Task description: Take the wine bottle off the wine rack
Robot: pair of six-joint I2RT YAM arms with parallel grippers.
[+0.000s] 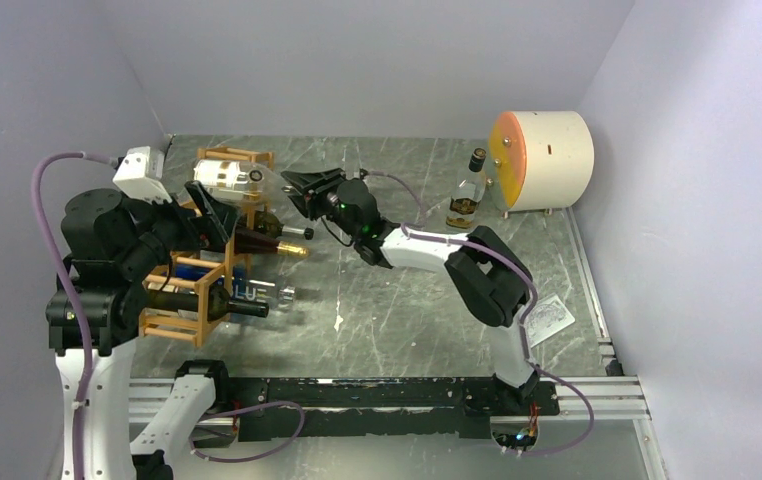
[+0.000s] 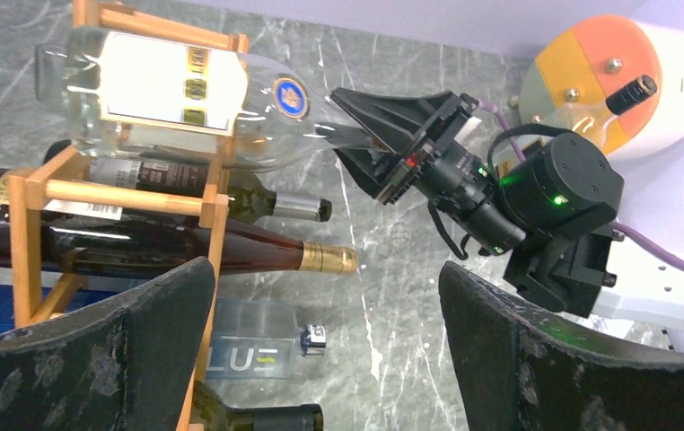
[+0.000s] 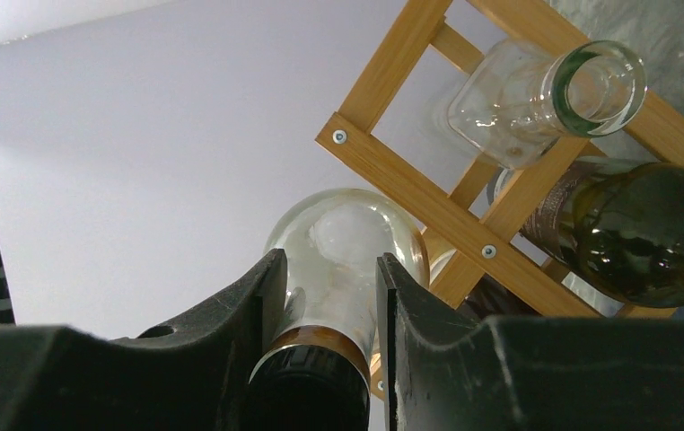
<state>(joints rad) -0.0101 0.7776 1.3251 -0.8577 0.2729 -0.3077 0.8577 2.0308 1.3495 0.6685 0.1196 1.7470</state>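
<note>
Seen from above, the work surface is a grey-green marbled table [image 1: 427,300], closed in by pale lilac walls [image 1: 357,60] at the back and on both sides. A black rail [image 1: 387,395] runs along its near edge. The wine rack [image 1: 172,328] stands at the left with several bottles lying in it. The clear wine bottle [image 1: 232,178] lies on the top of the rack, its neck pointing to the right. The right gripper [image 1: 292,185] is clenched around this neck. A cream drum [image 1: 547,150] with an orange face lies in the far right corner, and a small bottle [image 1: 467,195] stands upright just beside it.

The left wrist view shows the left gripper [image 2: 325,296] released, its two fingers wide apart with nothing between them, near the front of the rack. A dark bottle with a gold cap [image 2: 231,251] lies in a lower cell.

In the right wrist view the fingers [image 3: 249,314] press on both sides of the neck, under the round shoulder. Behind it there is only wall. An empty glass bottle [image 3: 536,99] lies in the rack.
</note>
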